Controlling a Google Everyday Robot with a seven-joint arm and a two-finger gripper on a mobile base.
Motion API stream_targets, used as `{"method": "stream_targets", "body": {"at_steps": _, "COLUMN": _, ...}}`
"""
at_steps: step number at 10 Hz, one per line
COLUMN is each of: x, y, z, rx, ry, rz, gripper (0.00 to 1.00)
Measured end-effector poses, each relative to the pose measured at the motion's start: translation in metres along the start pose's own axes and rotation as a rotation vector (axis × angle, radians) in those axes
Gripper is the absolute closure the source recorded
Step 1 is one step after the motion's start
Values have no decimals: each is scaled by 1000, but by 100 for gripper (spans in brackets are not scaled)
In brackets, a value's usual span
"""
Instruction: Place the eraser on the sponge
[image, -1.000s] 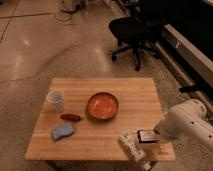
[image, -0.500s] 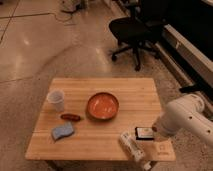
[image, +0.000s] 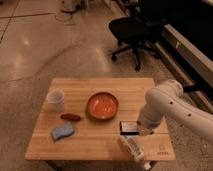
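The eraser (image: 128, 127), a small black block with a white face, is over the table's right front part, just right of the bowl's near edge. My gripper (image: 140, 130) is at the end of the white arm, right against the eraser's right side and shut on it. Far to the left, near the front left corner, the light blue sponge (image: 62, 131) lies flat with nothing on it.
An orange bowl (image: 102, 105) sits mid-table between eraser and sponge. A small dark red oblong thing (image: 70, 117) lies just above the sponge, with a white cup (image: 56, 100) behind it. A white printed carton (image: 132, 148) lies at the wooden table's (image: 100, 145) front edge. An office chair (image: 134, 27) stands behind.
The arm has swung left, and the eraser has travelled left with the gripper, from near the right edge to beside the bowl.
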Motion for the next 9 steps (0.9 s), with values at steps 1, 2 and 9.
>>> {"method": "stream_targets", "body": {"at_steps": 1, "x": 17, "y": 3, "z": 2, "rx": 16, "ry": 9, "rz": -1, "gripper": 100}}
{"method": "stream_targets", "body": {"at_steps": 2, "x": 32, "y": 6, "z": 3, "rx": 28, "ry": 19, "rz": 2, "gripper": 100}}
{"method": "stream_targets", "body": {"at_steps": 9, "x": 131, "y": 26, "z": 3, "rx": 40, "ry": 116, "rz": 61, "gripper": 100}}
